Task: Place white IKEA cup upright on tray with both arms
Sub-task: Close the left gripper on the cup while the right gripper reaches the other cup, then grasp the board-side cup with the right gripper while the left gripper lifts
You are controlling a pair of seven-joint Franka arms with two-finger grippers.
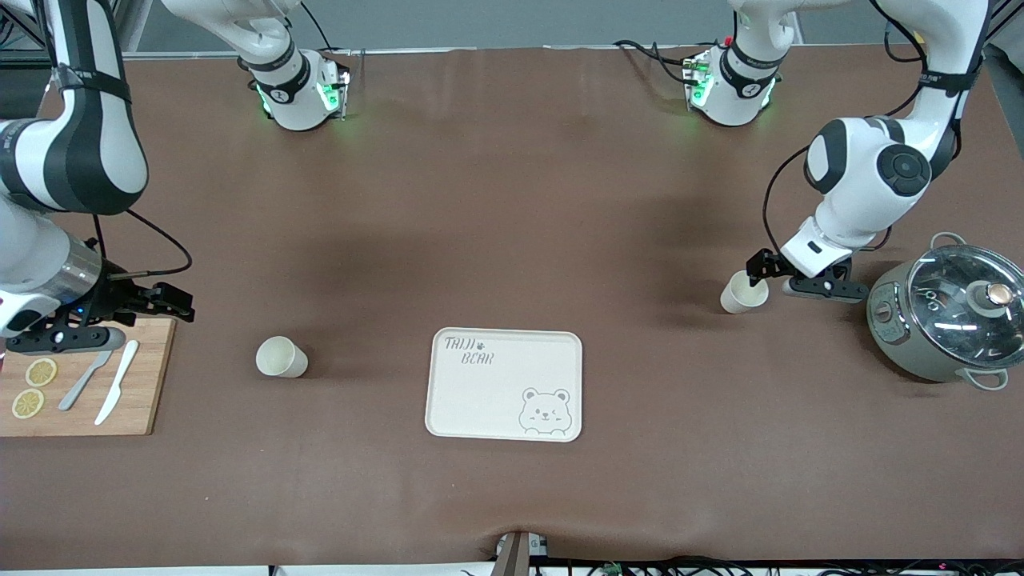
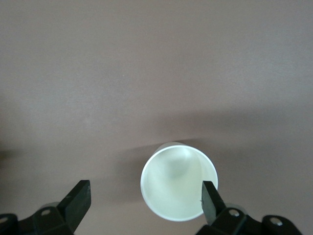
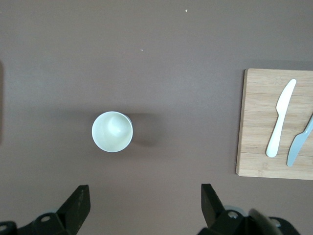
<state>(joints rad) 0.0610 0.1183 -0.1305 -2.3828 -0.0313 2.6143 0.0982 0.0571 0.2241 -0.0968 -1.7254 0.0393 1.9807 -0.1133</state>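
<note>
The cream-white tray lies flat, nearer to the front camera than the table's middle. One white cup stands upright toward the left arm's end. My left gripper is open just over it. In the left wrist view the cup sits off-centre in the gripper, with one fingertip over its rim. A second white cup stands upright toward the right arm's end. My right gripper is open and empty over the cutting board's corner. That cup shows in the right wrist view, apart from the gripper.
A wooden cutting board with two lemon slices and two knives lies at the right arm's end; it also shows in the right wrist view. A grey pot with a glass lid stands beside the left gripper's cup.
</note>
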